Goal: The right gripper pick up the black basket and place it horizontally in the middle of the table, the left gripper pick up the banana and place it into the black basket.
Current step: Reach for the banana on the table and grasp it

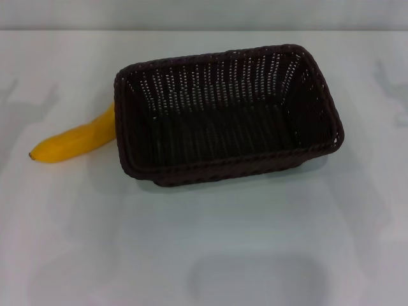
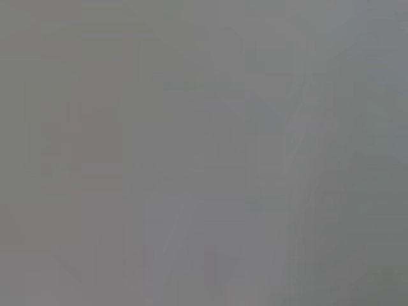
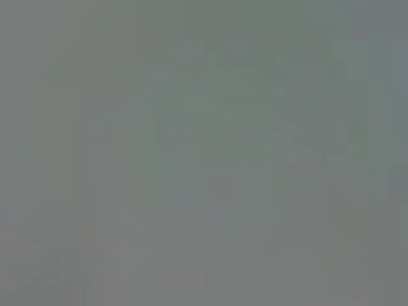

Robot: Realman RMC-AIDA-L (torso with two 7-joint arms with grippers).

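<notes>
Basket and banana on the white surface; neither hand in any view.

The black basket (image 1: 226,115) sits upright on the surface (image 1: 204,242), a little past centre toward the far side, long axis running left-right and turned slightly so its right end lies farther back. Its interior holds nothing visible. The banana (image 1: 73,140) lies flat on the surface at the basket's left end, dark tip pointing to the robot's left, the other end hidden behind the basket's left wall; touching or just beside, cannot tell. Both wrist views show only a uniform grey field. Arm pose and hand state (wide, narrow, holding): both hands empty; pose and whether wide or narrow, cannot tell, since neither arm appears.
</notes>
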